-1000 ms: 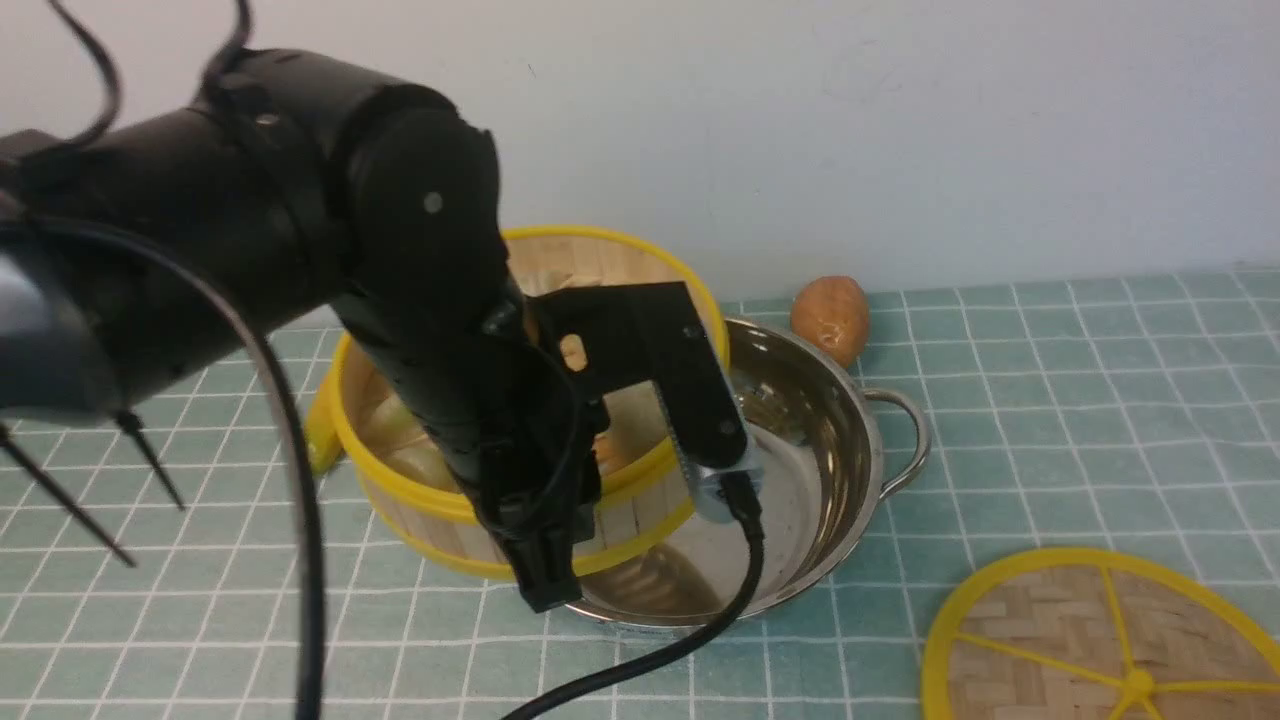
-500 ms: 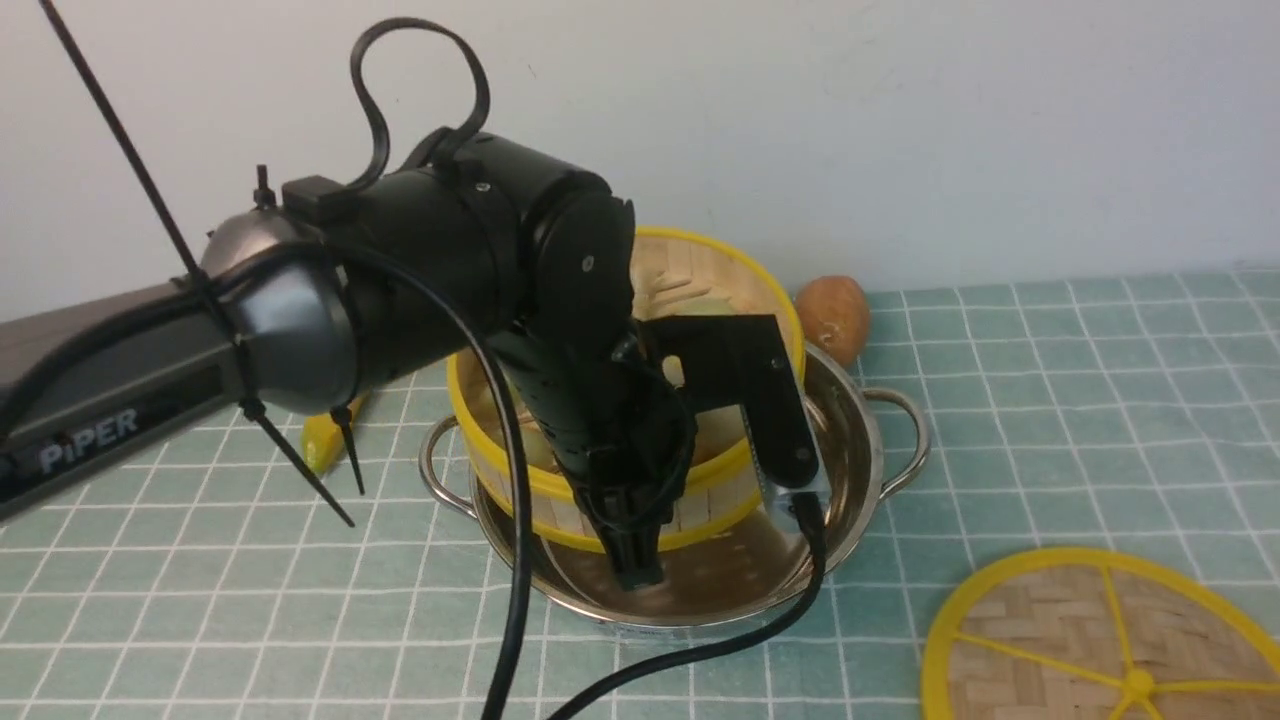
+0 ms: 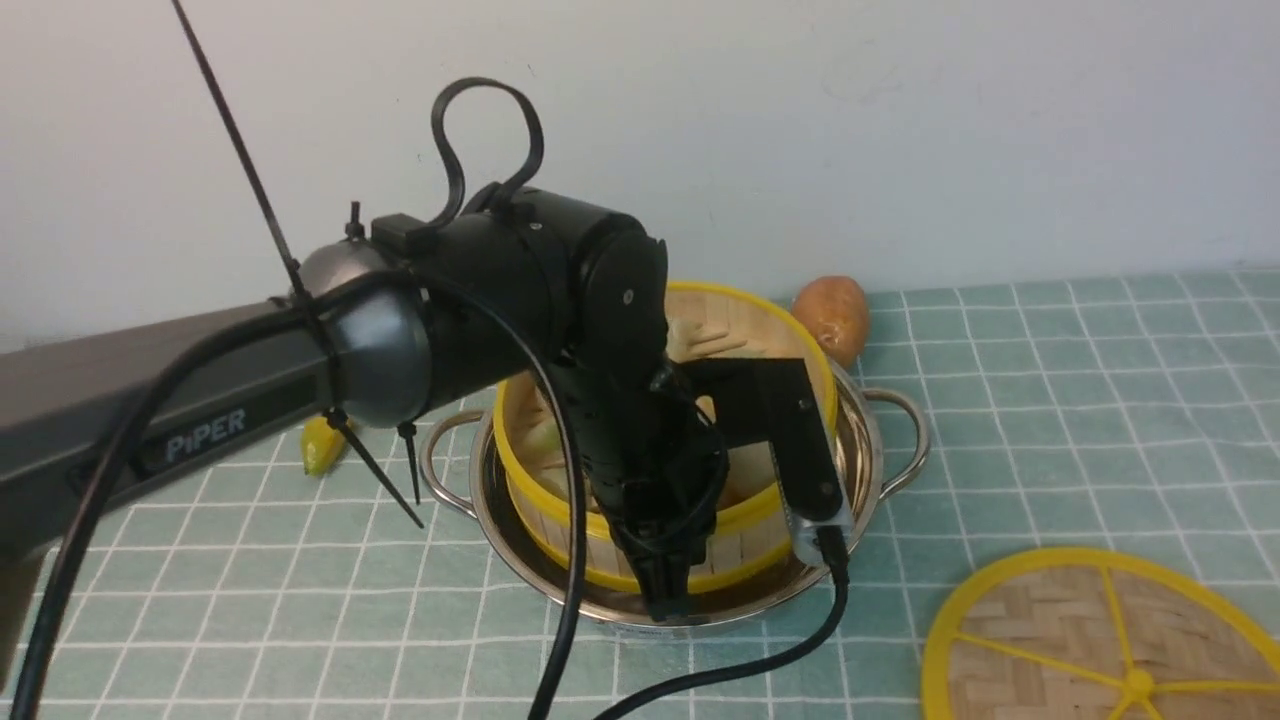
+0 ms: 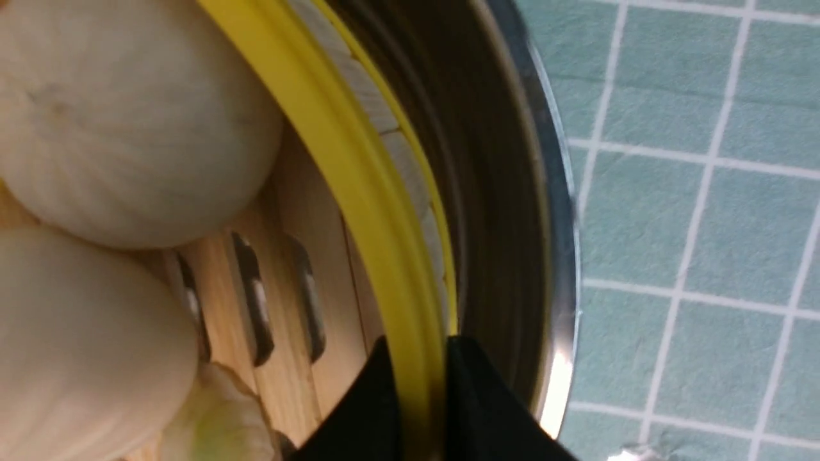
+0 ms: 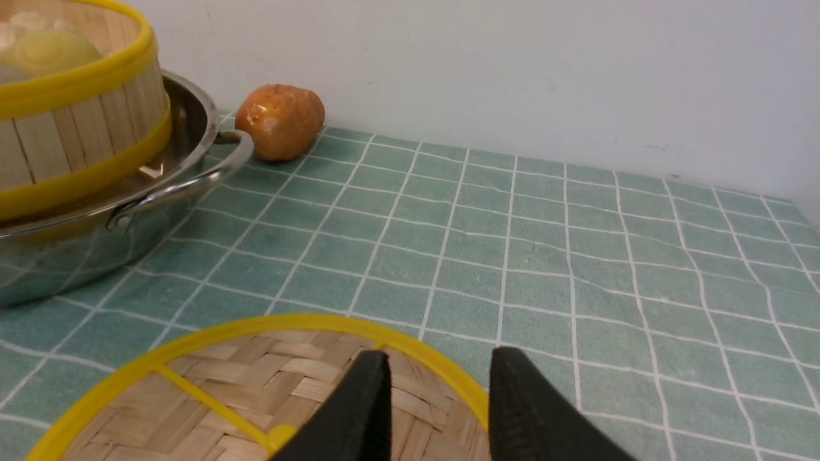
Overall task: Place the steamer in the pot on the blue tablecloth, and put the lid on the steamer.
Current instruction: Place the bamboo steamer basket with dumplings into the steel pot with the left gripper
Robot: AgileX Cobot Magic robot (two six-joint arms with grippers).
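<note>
Pale wall backs the blue tablecloth (image 3: 1050,400). "PiPER" is printed on the left arm (image 3: 200,440). The left gripper (image 4: 419,358) is clamped on the yellow rim of the steamer (image 3: 610,545), which is inside the pot (image 3: 760,590) below it. The right gripper (image 5: 439,384), jaws apart, hovers short of the lid (image 5: 224,371).

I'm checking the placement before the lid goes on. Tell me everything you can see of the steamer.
The steamer is a round bamboo basket: pale wooden slat wall, yellow bands at top and bottom, slatted floor. It is uncovered and holds white buns and a greenish dumpling. It stands within the pot, its upper part above the pot's rim. The left gripper clamps its rim from inside and outside. Whether it rests on the pot's bottom is hidden.
</note>
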